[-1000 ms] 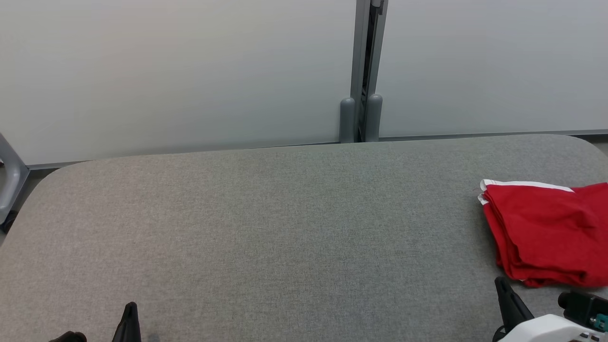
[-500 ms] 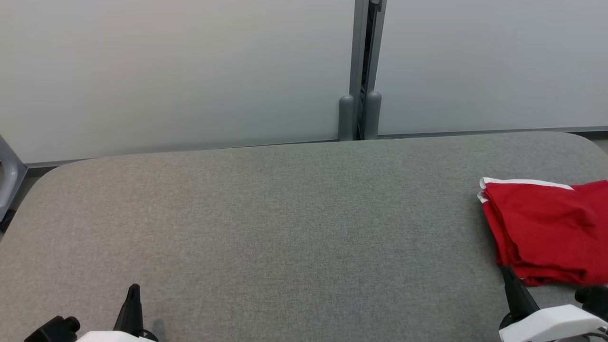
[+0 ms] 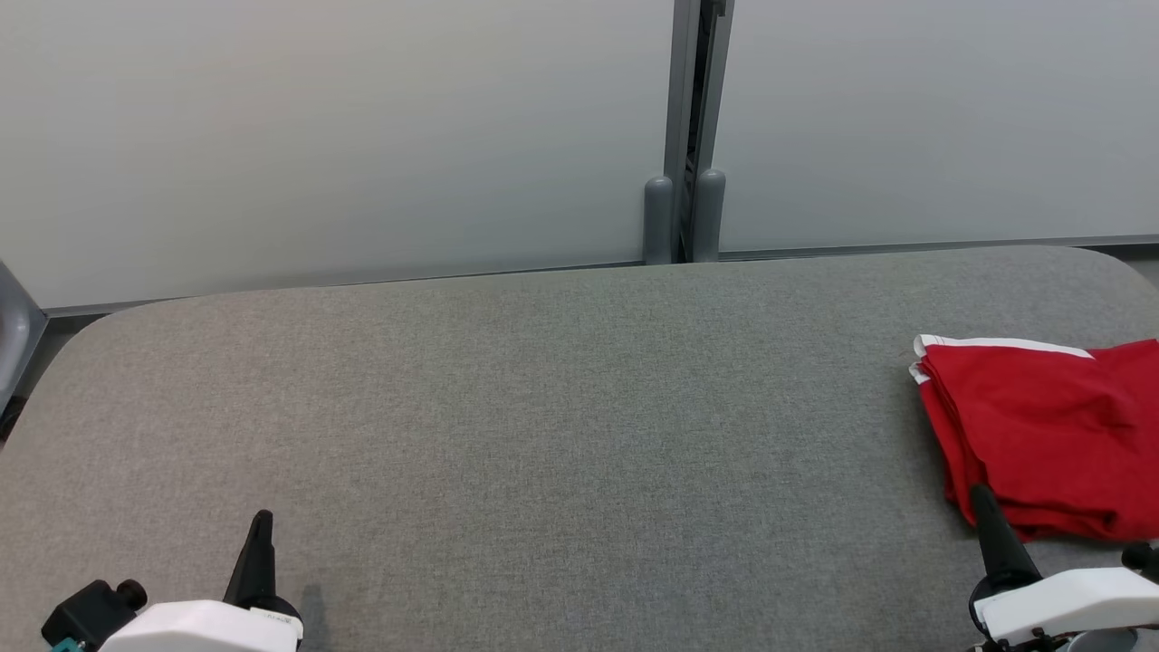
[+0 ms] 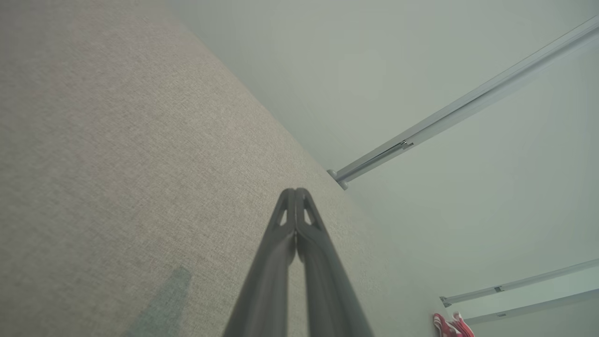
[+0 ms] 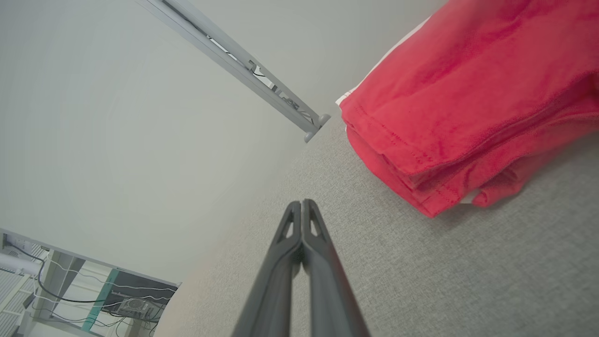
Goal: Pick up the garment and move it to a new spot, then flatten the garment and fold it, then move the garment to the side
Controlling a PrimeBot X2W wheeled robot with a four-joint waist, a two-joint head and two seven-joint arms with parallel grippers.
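Observation:
A red garment (image 3: 1041, 444) with white trim lies folded in layers at the table's right edge; it is also large at the upper right of the right wrist view as red garment (image 5: 468, 98), and tiny in the left wrist view as red garment (image 4: 451, 325). My right gripper (image 3: 981, 500) is shut, its tip just in front of the garment's near edge; its closed fingers (image 5: 303, 208) hold nothing. My left gripper (image 3: 262, 523) is shut and empty over bare table at the lower left; the left gripper (image 4: 295, 193) shows its fingers pressed together.
The grey fabric-covered table (image 3: 543, 435) spreads wide between the arms. Pale wall panels with a grey vertical post (image 3: 685, 136) stand right behind its far edge. A grey frame part (image 3: 14, 335) sits off the table's left corner.
Both grippers have come up into the head view, forearms now showing. The right tip has neared the garment's near edge. The camera has shifted slightly.

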